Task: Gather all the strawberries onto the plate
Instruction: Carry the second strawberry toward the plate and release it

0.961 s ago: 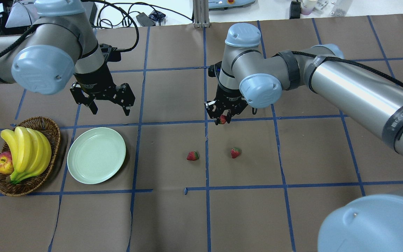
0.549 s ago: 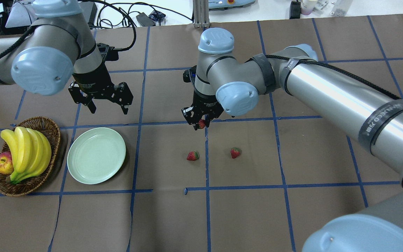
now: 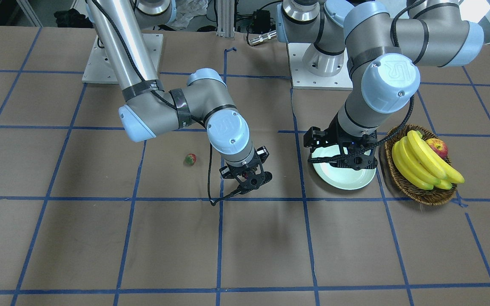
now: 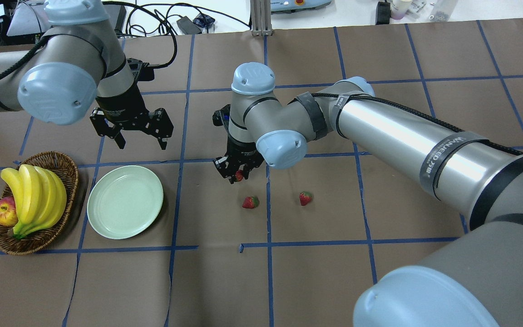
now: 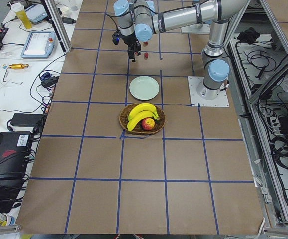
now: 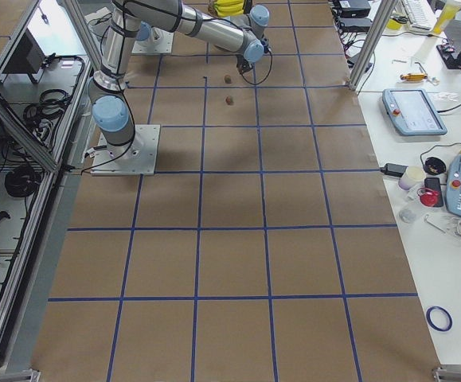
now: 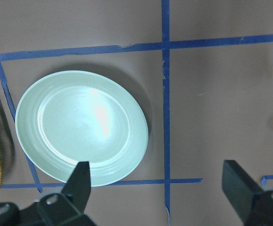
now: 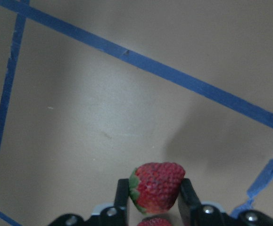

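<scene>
My right gripper (image 4: pixel 239 176) is shut on a red strawberry (image 8: pixel 156 186) and holds it above the table, right of the pale green plate (image 4: pixel 125 201). Two more strawberries lie on the brown paper: one (image 4: pixel 250 202) just below-right of that gripper, the other (image 4: pixel 306 198) further right. The front view shows only one of them (image 3: pixel 190 159). My left gripper (image 4: pixel 141 138) is open and empty, hovering just beyond the plate's far edge. The plate (image 7: pixel 82 127) is empty in the left wrist view.
A brown wicker basket (image 4: pixel 61 159) stands left of the plate and holds bananas (image 4: pixel 34 195) and a red apple (image 4: pixel 3 212). Blue tape lines cross the brown paper table cover. The right arm's long forearm spans the right half of the table.
My right gripper has carried the strawberry leftward and a little nearer, from the table's middle line toward the plate. The left gripper has stayed about where it was.
</scene>
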Robot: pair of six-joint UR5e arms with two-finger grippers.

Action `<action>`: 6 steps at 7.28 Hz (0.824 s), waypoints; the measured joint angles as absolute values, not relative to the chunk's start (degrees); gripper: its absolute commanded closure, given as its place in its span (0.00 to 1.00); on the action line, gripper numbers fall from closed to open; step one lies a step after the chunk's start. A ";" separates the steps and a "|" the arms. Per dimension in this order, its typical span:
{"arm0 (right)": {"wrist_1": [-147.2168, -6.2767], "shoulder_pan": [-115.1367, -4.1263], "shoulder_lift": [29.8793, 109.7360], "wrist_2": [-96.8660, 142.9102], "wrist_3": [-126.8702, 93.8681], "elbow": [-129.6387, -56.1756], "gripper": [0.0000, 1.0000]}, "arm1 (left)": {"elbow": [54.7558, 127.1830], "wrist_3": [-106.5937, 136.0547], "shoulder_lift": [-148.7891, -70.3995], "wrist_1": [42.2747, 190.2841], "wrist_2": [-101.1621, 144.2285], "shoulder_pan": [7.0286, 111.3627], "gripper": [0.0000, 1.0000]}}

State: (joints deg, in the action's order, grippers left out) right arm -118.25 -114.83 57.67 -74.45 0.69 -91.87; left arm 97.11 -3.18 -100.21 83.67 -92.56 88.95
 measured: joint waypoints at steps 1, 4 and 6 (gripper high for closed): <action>-119.03 -114.97 57.13 -74.39 0.70 -91.85 0.00 | 97.11 -3.06 -100.40 83.67 -92.50 88.95 0.00; -119.81 -115.11 58.01 -74.45 0.49 -91.88 0.00 | 97.11 -2.70 -100.69 83.67 -92.41 88.94 0.00; -118.77 -114.95 60.55 -76.84 -0.06 -91.87 0.00 | 96.98 -2.57 -100.72 83.61 -92.49 88.95 0.00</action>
State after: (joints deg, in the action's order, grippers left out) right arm -118.77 -114.95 60.55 -76.84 -0.06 -91.87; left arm 96.98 -2.57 -100.72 83.61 -92.49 88.95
